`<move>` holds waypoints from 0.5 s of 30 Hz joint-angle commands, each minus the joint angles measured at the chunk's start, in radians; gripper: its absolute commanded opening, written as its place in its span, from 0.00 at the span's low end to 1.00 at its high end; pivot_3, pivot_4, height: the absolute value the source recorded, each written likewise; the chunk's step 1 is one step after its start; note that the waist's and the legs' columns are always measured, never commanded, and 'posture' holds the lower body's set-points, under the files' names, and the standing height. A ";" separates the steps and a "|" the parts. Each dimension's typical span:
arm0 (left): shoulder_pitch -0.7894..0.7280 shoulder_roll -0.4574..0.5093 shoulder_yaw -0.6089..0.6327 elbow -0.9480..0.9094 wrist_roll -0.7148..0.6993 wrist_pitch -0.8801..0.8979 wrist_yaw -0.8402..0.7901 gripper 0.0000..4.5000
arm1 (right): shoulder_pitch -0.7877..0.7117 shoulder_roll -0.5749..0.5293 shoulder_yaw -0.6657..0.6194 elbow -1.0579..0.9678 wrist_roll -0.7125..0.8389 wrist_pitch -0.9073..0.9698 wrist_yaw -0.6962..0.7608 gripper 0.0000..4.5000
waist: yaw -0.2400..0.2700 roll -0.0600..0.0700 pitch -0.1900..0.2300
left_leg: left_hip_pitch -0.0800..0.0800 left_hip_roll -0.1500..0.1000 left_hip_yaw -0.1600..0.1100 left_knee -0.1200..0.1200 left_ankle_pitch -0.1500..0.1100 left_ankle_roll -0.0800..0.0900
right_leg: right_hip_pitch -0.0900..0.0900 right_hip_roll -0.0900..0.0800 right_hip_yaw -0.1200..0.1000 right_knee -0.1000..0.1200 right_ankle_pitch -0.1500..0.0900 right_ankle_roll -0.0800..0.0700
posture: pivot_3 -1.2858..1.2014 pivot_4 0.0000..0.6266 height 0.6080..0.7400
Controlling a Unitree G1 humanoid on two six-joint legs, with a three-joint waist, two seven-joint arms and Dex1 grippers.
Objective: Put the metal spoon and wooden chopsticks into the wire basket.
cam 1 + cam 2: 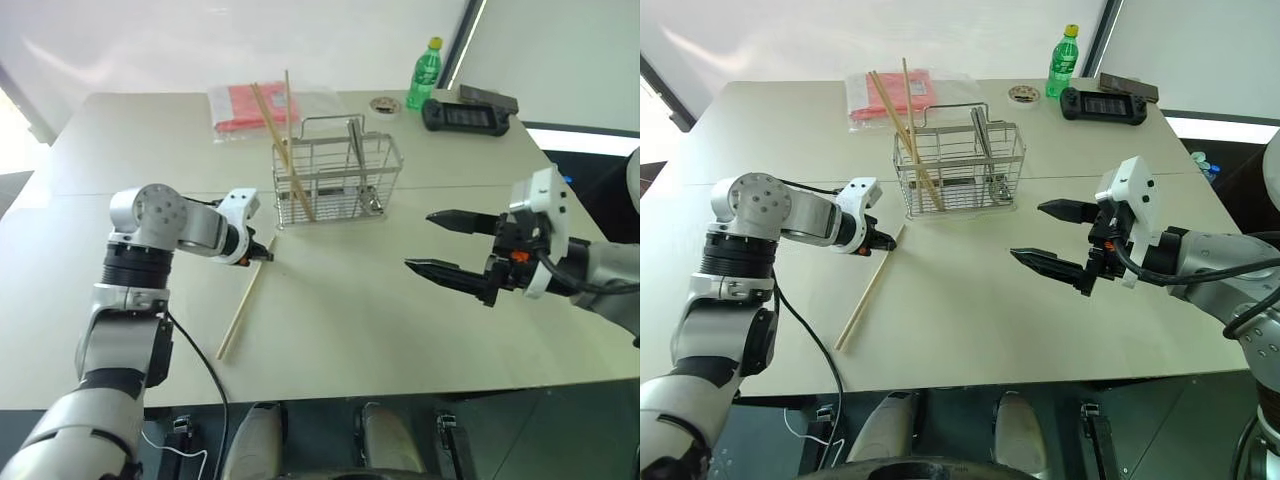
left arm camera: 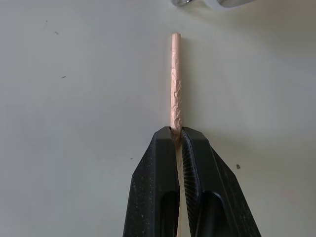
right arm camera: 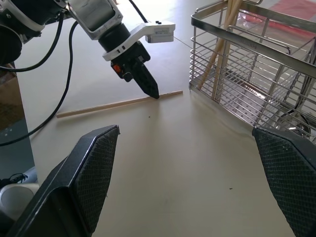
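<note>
Beside the wire basket, left hand down-tilted, clamped on table chopstick.

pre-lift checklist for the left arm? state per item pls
1. Left gripper shut on the chopstick: ok.
2. Grip near the stick's basket-side end, long part trailing on the table: not ok for balance.
3. Basket upright: ok.
4. Two chopsticks already leaning in the basket: ok.
5. Right gripper open, away from the basket: ok.
6. Spoon in the basket: cannot tell.
</note>
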 commanded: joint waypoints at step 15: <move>-0.298 0.010 0.278 -0.022 0.310 -1.055 -0.475 0.02 | -0.021 -0.001 -0.009 -0.010 0.006 -0.011 0.006 1.00 | 0.051 -0.002 0.000 | -0.013 -0.001 0.000 0.003 0.000 0.000 | -0.005 -0.001 -0.001 -0.008 0.002 -0.002 | 0.52 0.24 0.86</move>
